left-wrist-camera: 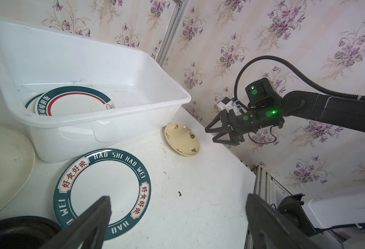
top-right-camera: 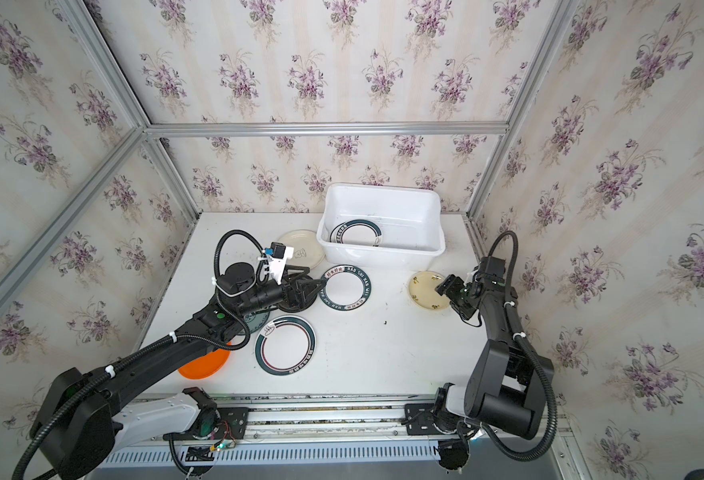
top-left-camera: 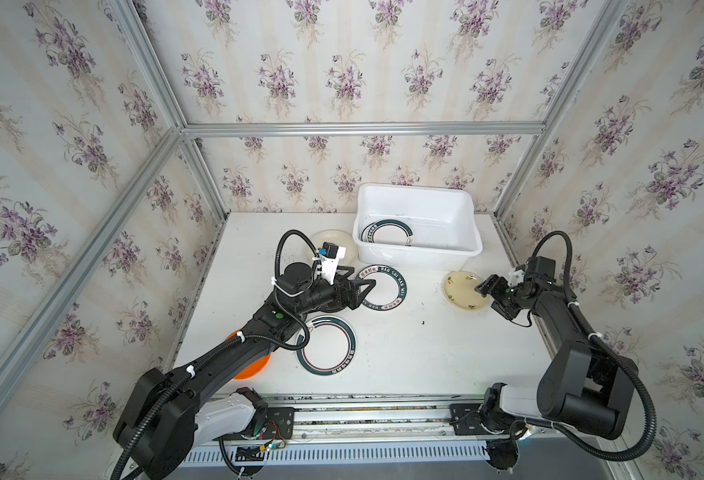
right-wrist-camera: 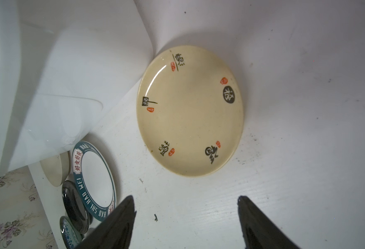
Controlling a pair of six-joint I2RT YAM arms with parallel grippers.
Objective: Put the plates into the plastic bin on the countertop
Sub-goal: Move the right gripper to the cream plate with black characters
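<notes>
Right hand [left-wrist-camera: 210,135] hung low over the desk [top-left-camera: 404,353], just short of the pale yellow plate [right-wrist-camera: 190,112], its fingers [right-wrist-camera: 121,220] spread and holding nothing. Left hand [left-wrist-camera: 178,196] was spread to its widest, also empty, above the near rim of the lettered plate [left-wrist-camera: 104,189]. The pale yellow plate lay flat on the desk just beside a corner of the plastic bin [top-left-camera: 425,262]; whether the two touched could not be told.

Procedure judged suitable for the pickup in hand:
1. Bring one finger down to the desk surface and keep the other above the plate's rim.
2. Close only once the rim sits well between the fingers. The glaze looked glossy and would likely slip from a shallow bite.
3. Approach slowly, since a push could slide the plate against the bin.
4. Lift clear of the bin's rim before crossing it, then lower onto the stacked plates [left-wrist-camera: 73,103] already inside.

View differences:
- The right wrist view showed most clearly the gap between fingers and plate rim.
- The left wrist view showed a second rim under the top plate in the bin.
- Only the top views showed the orange plate [top-right-camera: 202,365] beneath the left arm and the ringed plate [top-left-camera: 326,345] beside it.
</notes>
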